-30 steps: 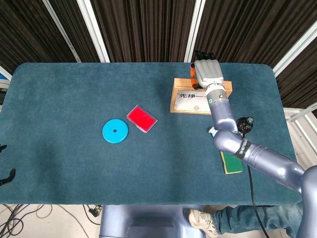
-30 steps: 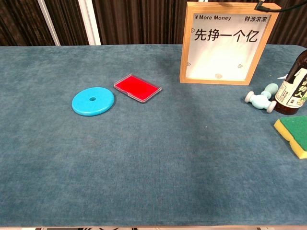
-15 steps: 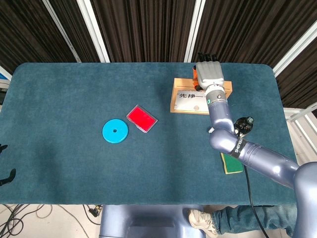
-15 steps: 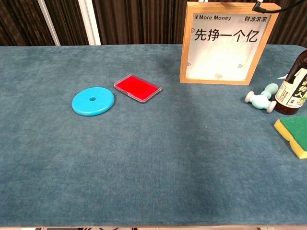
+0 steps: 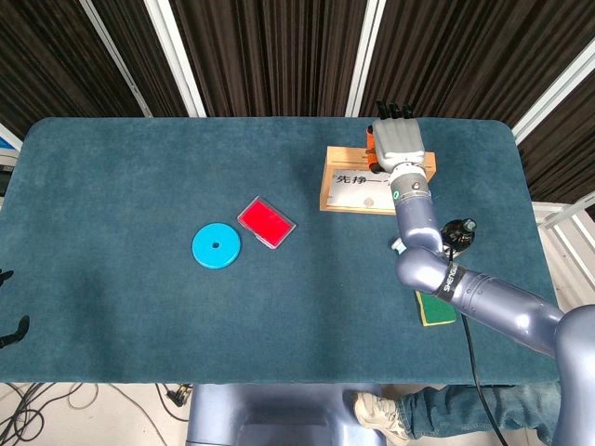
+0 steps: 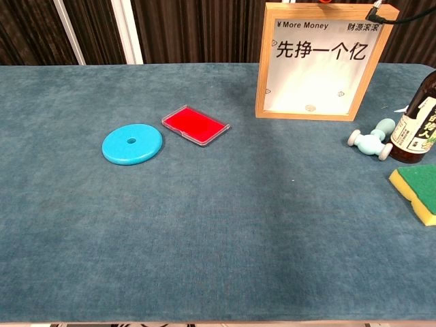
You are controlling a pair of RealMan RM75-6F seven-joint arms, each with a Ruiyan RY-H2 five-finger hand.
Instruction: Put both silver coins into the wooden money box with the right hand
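Right at the far side of the table (image 5: 112,307), the wooden money box (image 6: 319,61) is seen standing up, with a white front and dark writing on it. One small silver coin (image 6: 310,107) is seen inside the box, low down behind the front, near the bottom edge. A second coin cannot be found in either view.

The right hand (image 5: 398,144) is held over the top of the box in the head view. Its back is turned to the camera and its dark fingertips (image 5: 394,108) are pointed away past the far edge of the box. Something small and orange shows at its left side, but what it is cannot be told. Whether anything is held in the fingers cannot be told either, because the palm is hidden. In the chest view only a tiny orange-red bit is seen above the middle of the box's top edge.

The left hand is seen only by its dark fingertips, at the far left edge of the head view.

Near the box, on its right in the chest view, a pale blue-green dumbbell-shaped toy (image 6: 370,141) is laid on the cloth. A dark bottle (image 6: 415,126) with a label is stood just beside it. A green and yellow sponge (image 6: 417,189) is laid nearer the front edge. Well apart on the left, a red flat case (image 6: 195,125) and a blue disc (image 6: 132,144) with a hole are laid side by side.
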